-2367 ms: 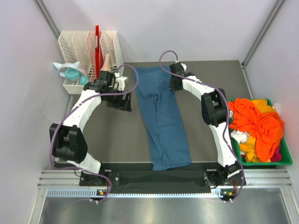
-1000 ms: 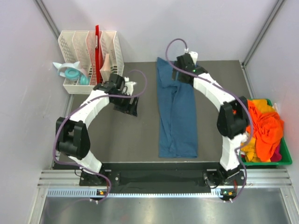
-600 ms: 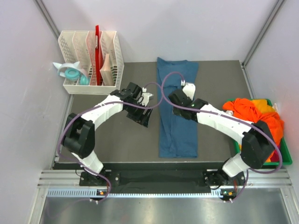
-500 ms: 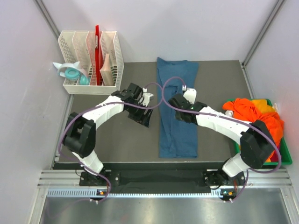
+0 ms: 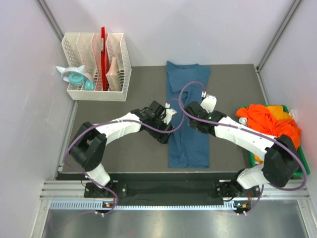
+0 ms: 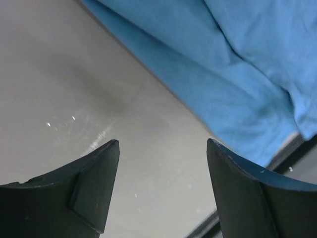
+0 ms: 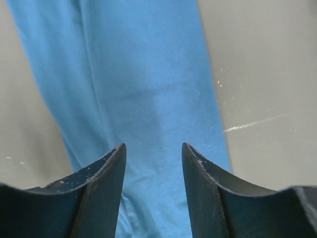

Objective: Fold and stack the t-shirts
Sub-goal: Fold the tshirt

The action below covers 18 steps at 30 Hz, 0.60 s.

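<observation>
**Observer:** Entry one. Material and shape of the work piece?

**Arms:** One teal-blue t-shirt (image 5: 189, 146), soft matte knit. It lies flat as a long narrow strip on the grey table (image 5: 114, 148). The cloth is mostly smooth, with a few shallow lengthwise creases and a folded ridge along its left side.

**Observer:** Your left jaws?

**Arms:** My left gripper (image 6: 162, 145) is spread. Its two dark, wedge-shaped plastic fingers have nothing between them. It hangs over bare, faintly scuffed table just beside the shirt's left edge. Whether it touches the edge, I cannot tell.

**Observer:** Right jaws?

**Arms:** My right gripper (image 7: 152, 146) is also parted, less wide. It sits directly above the shirt's middle, with blue cloth showing through the gap. The pads are worn and speckled, and I see no fabric pinched.

**Observer:** Other items, counted?

**Arms:** To the right of the shirt is one green plastic bin (image 5: 303, 168). It holds a crumpled heap of orange t-shirts (image 5: 270, 124), with some yellow and white cloth showing. I cannot count the pieces in the heap. To the far left of the shirt is one white perforated rack (image 5: 96, 49), with a flat red item standing upright in a slot.
</observation>
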Tool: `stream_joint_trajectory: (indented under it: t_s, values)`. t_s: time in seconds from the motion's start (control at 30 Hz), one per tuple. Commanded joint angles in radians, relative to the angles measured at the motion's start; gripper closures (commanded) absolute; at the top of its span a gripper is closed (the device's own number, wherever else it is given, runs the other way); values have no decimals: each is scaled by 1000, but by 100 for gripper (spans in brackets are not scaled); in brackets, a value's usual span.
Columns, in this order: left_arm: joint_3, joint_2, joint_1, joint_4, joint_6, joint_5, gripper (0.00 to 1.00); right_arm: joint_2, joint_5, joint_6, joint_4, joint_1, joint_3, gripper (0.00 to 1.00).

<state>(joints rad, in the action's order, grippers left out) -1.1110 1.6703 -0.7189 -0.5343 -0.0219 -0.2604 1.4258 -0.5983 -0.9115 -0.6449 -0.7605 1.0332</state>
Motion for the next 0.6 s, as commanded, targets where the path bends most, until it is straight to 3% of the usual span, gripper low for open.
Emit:
stream_joint_trajectory:
  t_s: [0.0, 0.33, 0.57]
  values:
    - [26, -20, -13, 172, -36, 78, 24, -59, -54, -18, 2, -3, -1, 52]
    - [62, 63, -17, 375, -108, 161, 25, -45, -54, -17, 51, -5, -84, 58]
    - [22, 150, -45, 367, -124, 204, 26, 2, -49, 10, 83, 3, -84, 58]
